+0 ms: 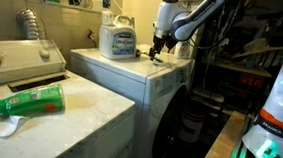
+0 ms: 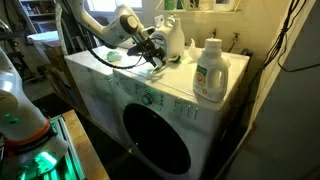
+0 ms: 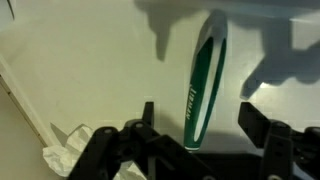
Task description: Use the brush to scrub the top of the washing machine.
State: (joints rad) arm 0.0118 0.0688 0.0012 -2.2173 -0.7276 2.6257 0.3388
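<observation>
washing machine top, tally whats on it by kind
detergent bottles: 2
brush: 1
crumpled white cloth: 1
total: 4

Home laundry room: washing machine, detergent jug.

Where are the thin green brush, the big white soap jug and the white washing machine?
Thin green brush (image 3: pixel 203 90): wrist view, middle of its handle.
Big white soap jug (image 2: pixel 209 75): an exterior view, its label.
White washing machine (image 2: pixel 155 140): an exterior view, dark round door.
</observation>
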